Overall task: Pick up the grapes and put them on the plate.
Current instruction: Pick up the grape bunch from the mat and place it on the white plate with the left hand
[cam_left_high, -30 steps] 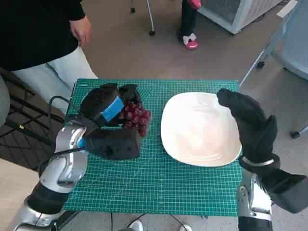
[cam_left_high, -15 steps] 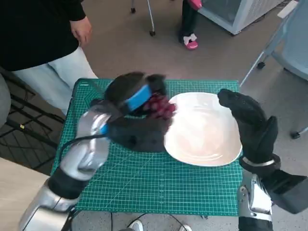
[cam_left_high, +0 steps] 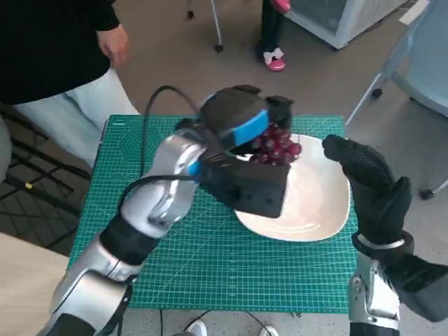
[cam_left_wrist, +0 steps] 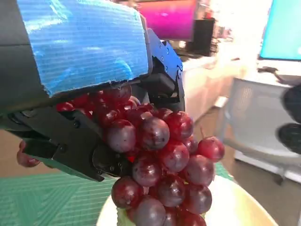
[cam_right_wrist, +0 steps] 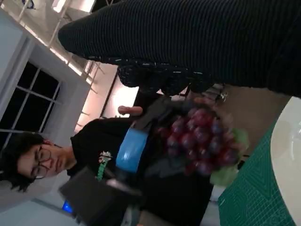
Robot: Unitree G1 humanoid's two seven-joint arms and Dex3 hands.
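Person (cam_left_high: pixel 49 49): is standing just beyond the table's far left corner, dark top, pale trousers.
Mat (cam_left_high: pixel 140 266): green gridded cutting mat is lying flat, its near half showing bare.
Left hand (cam_left_high: pixel 241 129): is gripping the grapes, blue tape glossy across its back.
Grapes (cam_left_high: pixel 276 145): round dark-red cluster is hanging over the plate's far-left rim.
Plate (cam_left_high: pixel 318 210): smooth white oval.
Right hand (cam_left_high: pixel 374 185): knitted glove is hovering at the plate's right edge, fingers close together, holding nothing.

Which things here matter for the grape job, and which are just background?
Job:
grapes, held by the left hand over the plate

Background:
right hand, holding nothing
green mat
person beside the table
pink shoe
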